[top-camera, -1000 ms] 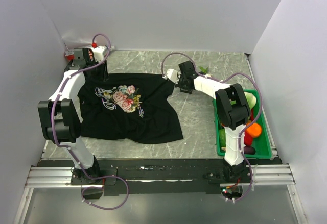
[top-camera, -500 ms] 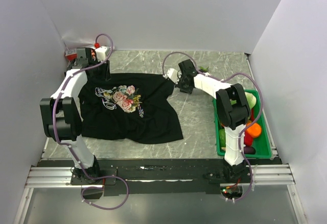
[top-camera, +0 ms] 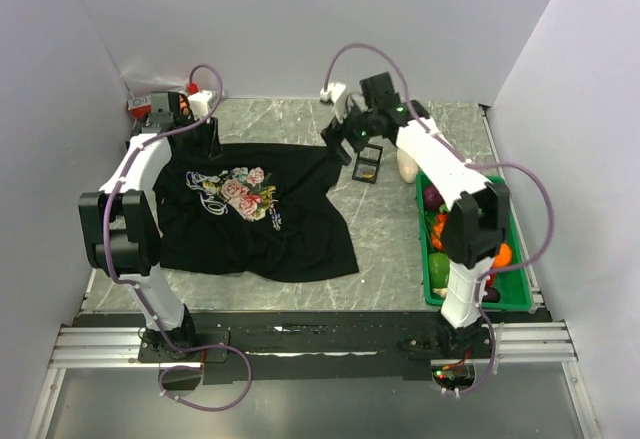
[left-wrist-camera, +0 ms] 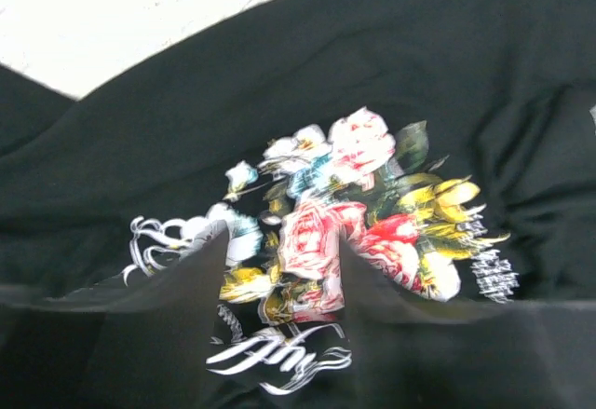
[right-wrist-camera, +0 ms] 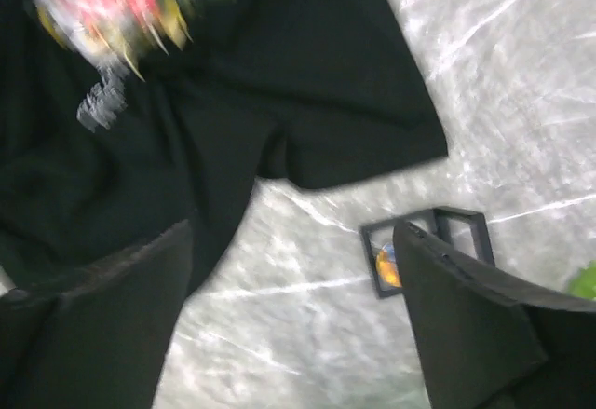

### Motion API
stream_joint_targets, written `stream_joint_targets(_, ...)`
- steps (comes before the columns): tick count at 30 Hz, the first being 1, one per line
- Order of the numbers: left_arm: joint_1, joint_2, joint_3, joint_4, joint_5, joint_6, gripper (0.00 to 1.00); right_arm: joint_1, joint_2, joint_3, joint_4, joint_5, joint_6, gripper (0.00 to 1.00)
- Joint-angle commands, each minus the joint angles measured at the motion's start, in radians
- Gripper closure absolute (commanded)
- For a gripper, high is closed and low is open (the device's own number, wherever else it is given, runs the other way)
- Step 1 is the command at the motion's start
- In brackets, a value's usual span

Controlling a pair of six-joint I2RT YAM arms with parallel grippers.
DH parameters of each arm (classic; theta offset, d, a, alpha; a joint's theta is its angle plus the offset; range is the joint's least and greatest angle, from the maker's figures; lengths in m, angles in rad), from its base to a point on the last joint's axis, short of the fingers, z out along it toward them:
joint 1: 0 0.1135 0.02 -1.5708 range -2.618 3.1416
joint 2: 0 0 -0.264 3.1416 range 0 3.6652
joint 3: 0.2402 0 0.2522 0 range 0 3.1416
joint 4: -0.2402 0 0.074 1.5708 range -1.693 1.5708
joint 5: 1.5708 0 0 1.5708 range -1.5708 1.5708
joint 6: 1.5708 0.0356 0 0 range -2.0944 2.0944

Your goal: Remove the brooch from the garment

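Observation:
The garment [top-camera: 250,214], a black T-shirt with a pink rose print [top-camera: 243,191], lies spread on the left half of the table. My left gripper [top-camera: 205,127] hovers at its far left corner. It is open, and the rose print [left-wrist-camera: 358,143] shows between and beyond its fingers [left-wrist-camera: 186,316]. My right gripper [top-camera: 343,139] is raised off the shirt's far right corner, open and empty. In the right wrist view bare table shows between its fingers [right-wrist-camera: 112,316]. The brooch [right-wrist-camera: 388,267], a small yellow-gold piece, lies in a small open black box [top-camera: 368,164] beside the shirt.
A green tray [top-camera: 523,294] of colourful toy produce runs along the right edge. A pale object [top-camera: 407,164] stands next to the black box. A red and white item [top-camera: 136,107] sits in the back left corner. White walls close in on three sides.
My right gripper has opened wide and lifted up and back from the shirt's far right corner, uncovering the black box and the pale object. My left gripper has opened wider. The shirt lies as before.

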Motion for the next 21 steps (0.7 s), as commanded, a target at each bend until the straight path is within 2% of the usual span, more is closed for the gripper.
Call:
stream_joint_targets(1, -0.006, -0.006, 0.138, -0.04, 0.104, -0.024, 0.07, -0.009, -0.109, 0.186, 0.121, -0.063, 0.285, 0.0)
stream_joint_targets(2, -0.007, -0.014, 0.16, -0.035, 0.103, -0.029, 0.04, -0.007, -0.101, 0.229, 0.131, -0.043, 0.345, 0.0)
stream_joint_targets(5, -0.006, -0.02, 0.252, -0.019, 0.094, -0.077, 0.04, -0.004, -0.034, 0.474, 0.046, 0.031, 0.467, 0.0)
stream_joint_targets(6, -0.004, -0.014, 0.284, -0.022, 0.092, -0.081, 0.04, -0.001, -0.017, 0.587, 0.025, 0.145, 0.485, 0.0)
stream_joint_targets(8, -0.003, 0.01, 0.393, -0.029, 0.077, -0.115, 0.04, 0.003, -0.011, 0.657, -0.003, 0.233, 0.495, 0.0)
stream_joint_targets(10, 0.008, 0.03, 0.509, -0.026, 0.052, -0.149, 0.04, 0.002, -0.079, 0.62, 0.035, 0.368, 0.469, 0.0)
stream_joint_targets(11, 0.013, 0.052, 0.546, -0.011, 0.046, -0.167, 0.04, 0.002, -0.118, 0.577, 0.116, 0.402, 0.451, 0.0)
stream_joint_targets(12, 0.026, 0.061, 0.58, 0.001, 0.039, -0.214, 0.04, 0.002, -0.155, 0.468, 0.162, 0.424, 0.429, 0.0)
stream_joint_targets(13, 0.033, 0.067, 0.634, 0.017, 0.037, -0.239, 0.04, 0.003, -0.229, 0.414, 0.204, 0.462, 0.388, 0.0)
stream_joint_targets(15, 0.046, 0.081, 0.671, 0.093, 0.037, -0.297, 0.04, 0.004, -0.281, 0.316, 0.29, 0.511, 0.363, 0.0)
stream_joint_targets(21, 0.059, 0.063, 0.682, 0.312, -0.023, -0.339, 0.04, -0.007, -0.31, 0.337, 0.258, 0.69, 0.374, 0.0)
